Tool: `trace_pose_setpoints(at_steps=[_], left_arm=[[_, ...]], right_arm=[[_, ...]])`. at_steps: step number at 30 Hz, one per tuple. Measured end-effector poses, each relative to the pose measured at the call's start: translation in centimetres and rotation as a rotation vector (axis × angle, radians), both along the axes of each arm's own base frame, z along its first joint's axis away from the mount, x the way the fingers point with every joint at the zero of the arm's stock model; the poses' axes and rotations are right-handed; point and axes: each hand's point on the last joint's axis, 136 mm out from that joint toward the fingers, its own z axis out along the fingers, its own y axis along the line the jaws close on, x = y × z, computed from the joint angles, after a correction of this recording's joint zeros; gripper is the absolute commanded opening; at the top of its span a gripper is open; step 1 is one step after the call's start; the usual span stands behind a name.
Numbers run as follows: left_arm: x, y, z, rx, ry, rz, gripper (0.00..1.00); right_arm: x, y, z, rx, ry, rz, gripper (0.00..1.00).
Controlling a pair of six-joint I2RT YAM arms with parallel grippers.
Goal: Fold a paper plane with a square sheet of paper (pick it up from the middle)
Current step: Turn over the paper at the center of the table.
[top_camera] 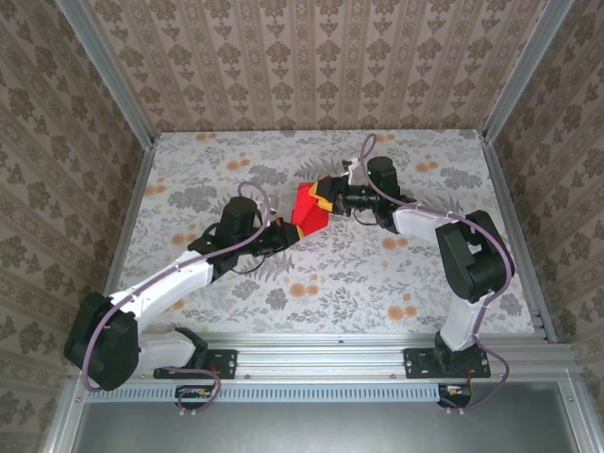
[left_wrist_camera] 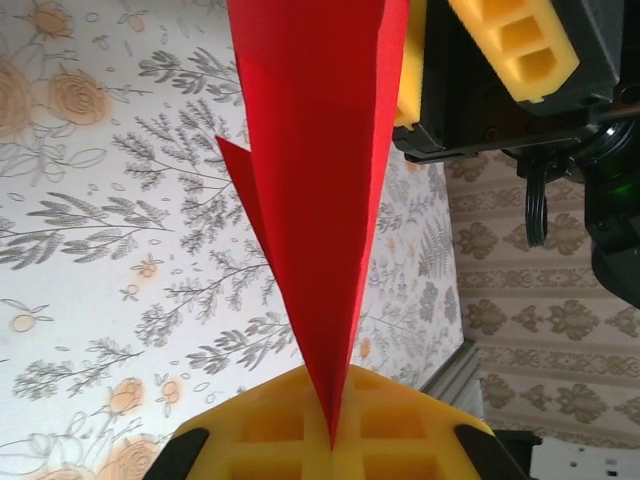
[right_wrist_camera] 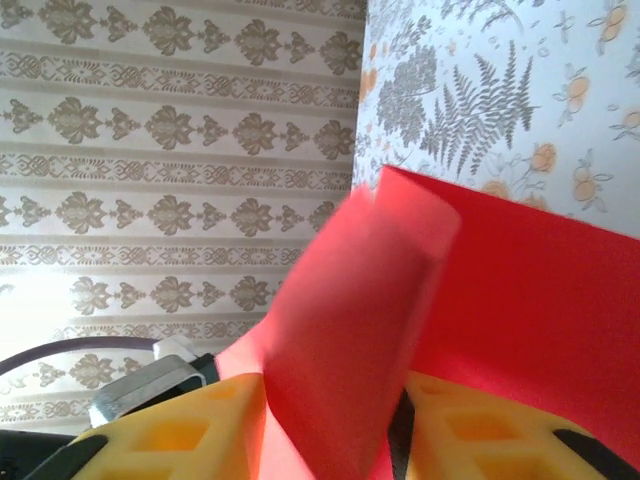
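The red paper [top_camera: 307, 209], folded and creased, hangs above the middle of the table between both arms. My left gripper [top_camera: 291, 231] comes from the lower left and is shut on its pointed lower end. In the left wrist view the paper [left_wrist_camera: 320, 150] narrows to a tip pinched between the yellow pads [left_wrist_camera: 270, 430]. My right gripper [top_camera: 326, 195] reaches in from the right; its yellow fingers [left_wrist_camera: 515, 45] sit at the paper's upper edge. In the right wrist view its jaws stand apart, a loose flap of paper [right_wrist_camera: 350, 330] between the fingers [right_wrist_camera: 170, 435].
The floral table cloth [top_camera: 236, 283] spreads below the paper. Patterned walls [top_camera: 311, 57] close in the back and sides. A metal rail [top_camera: 321, 351] runs along the near edge by the arm bases.
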Motion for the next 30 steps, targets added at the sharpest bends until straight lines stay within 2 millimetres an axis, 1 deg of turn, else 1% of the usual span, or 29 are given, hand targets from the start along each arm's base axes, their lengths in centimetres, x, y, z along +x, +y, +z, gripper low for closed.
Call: trace_pose_setpoints(at_steps=[2,3,4,8,12,15,16,19,22,25,30], left_arm=[[0.1,0.4,-0.1,0.043,-0.008,-0.003,0.0],[0.1,0.7,-0.2,0.073,-0.014,-0.005,0.0],[0.2,1.0,-0.1,0.108,-0.026,-0.008,0.0],[1.1,3.0,0.9,0.287,-0.103,0.005,0.0],[2.4,6.0,2.0,0.535,-0.197,0.049,0.0],[2.8,7.7,1.9,0.77,-0.252,0.05,0.0],[2.8,7.9,1.8,0.836,-0.267,0.039,0.0],[2.8,8.1,1.2,1.04,-0.324,-0.007,0.0],[2.6,7.6,0.4,1.22,-0.385,-0.069,0.0],[2.3,6.1,-0.8,1.365,-0.453,-0.145,0.0],[1.4,3.3,-3.8,1.553,-0.549,-0.285,0.0]], right_arm=[[0.0,-0.8,-0.7,-0.029,0.01,-0.012,0.48],[-0.1,-1.3,-1.0,-0.045,0.016,-0.019,0.52],[-0.1,-1.9,-1.2,-0.061,0.016,-0.025,0.53],[-0.1,-4.1,-0.7,-0.123,-0.017,-0.059,0.55],[-0.3,-6.7,-0.1,-0.198,-0.063,-0.094,0.57],[-0.4,-8.3,-0.3,-0.251,-0.072,-0.115,0.58],[-0.5,-8.6,-0.5,-0.262,-0.07,-0.118,0.58],[-0.6,-9.9,-1.1,-0.293,-0.059,-0.13,0.59],[-0.8,-10.8,-1.6,-0.307,-0.041,-0.14,0.59],[-0.8,-11.7,-1.8,-0.31,-0.03,-0.149,0.59],[-0.9,-13.2,-1.4,-0.297,-0.018,-0.164,0.59]])
